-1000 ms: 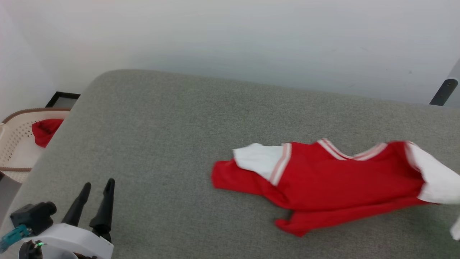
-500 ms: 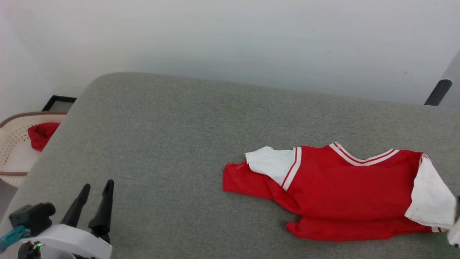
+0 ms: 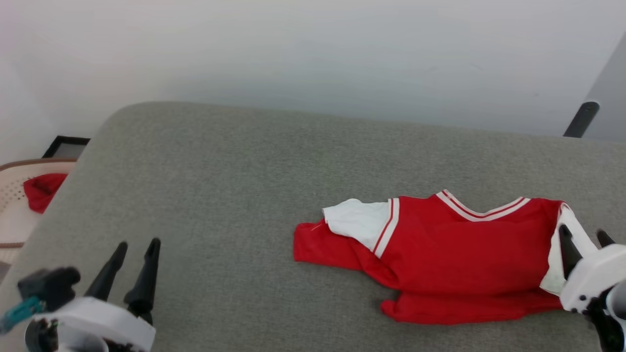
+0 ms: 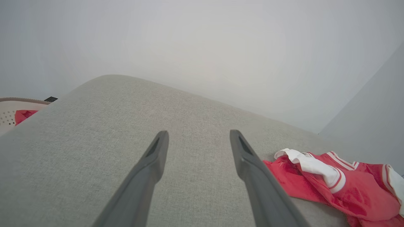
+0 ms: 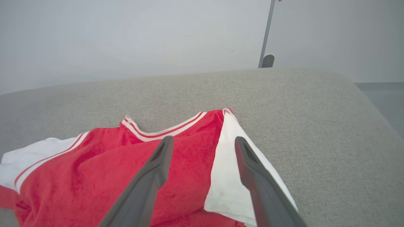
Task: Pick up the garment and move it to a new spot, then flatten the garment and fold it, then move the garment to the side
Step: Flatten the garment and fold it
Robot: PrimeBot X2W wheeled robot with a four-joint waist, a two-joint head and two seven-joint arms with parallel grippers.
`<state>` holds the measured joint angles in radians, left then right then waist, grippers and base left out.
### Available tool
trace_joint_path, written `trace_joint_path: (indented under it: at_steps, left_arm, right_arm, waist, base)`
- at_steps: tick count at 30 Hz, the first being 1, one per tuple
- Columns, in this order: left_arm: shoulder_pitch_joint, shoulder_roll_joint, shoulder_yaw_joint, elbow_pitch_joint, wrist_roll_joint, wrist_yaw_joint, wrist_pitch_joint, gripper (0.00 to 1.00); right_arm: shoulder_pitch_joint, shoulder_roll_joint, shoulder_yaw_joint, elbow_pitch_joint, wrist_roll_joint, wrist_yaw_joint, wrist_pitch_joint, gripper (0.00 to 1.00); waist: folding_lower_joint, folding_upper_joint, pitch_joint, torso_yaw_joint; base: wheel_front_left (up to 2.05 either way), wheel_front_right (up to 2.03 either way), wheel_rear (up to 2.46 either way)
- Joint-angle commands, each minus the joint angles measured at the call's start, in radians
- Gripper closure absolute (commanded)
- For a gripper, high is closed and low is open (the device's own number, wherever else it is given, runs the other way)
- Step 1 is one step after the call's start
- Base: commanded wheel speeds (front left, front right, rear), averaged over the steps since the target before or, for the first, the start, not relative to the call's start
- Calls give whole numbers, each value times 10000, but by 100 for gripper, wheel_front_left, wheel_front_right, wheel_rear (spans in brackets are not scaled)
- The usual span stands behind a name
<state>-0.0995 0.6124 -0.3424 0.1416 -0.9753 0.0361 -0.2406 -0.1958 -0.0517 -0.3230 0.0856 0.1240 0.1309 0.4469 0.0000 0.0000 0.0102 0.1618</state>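
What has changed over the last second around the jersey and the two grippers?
The right gripper opened and let go of the red jersey shirt with white sleeves. Its fingers now stand apart over the white sleeve nearest it, which has dropped flat onto the grey upholstered surface. The head camera shifted slightly. The left gripper stayed open and idle, and the jersey kept roughly its place.

Garment (image 3: 455, 249) on cushion (image 3: 220, 195) – right; basket (image 3: 34, 163) (left) beside
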Motion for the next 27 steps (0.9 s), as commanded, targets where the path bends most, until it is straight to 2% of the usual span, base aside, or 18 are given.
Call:
trace_joint_path:
  at_steps: [1, 14, 18, 27]
  left_arm:
    - [-212, 62, -56, -74, 119, -28, 74, 0]
    - [-2251, 308, -724, -601, 159, -101, 2173, 0]
    - [-2992, 242, -1000, -474, -33, -193, 3066, 0]
    - [-4823, 24, -1618, 401, -507, -426, 5296, 0]
  right_arm:
    - [90, 13, 186, -176, 133, -3, -120, 0]
    - [469, -332, 2195, -1810, 473, -3, -2253, 0]
    - [584, -368, 2411, -2144, 391, -3, -2870, 0]
    - [620, -314, 2741, -2654, 251, -3, -3532, 0]
  waist:
    - [0, 0, 19, -86]
    - [0, 0, 153, -1231]
    - [0, 0, 226, -1645]
    - [0, 0, 808, -2713]
  base:
    - [0, 0, 0]
    - [0, 0, 0]
    - [0, 0, 0]
    - [0, 0, 0]
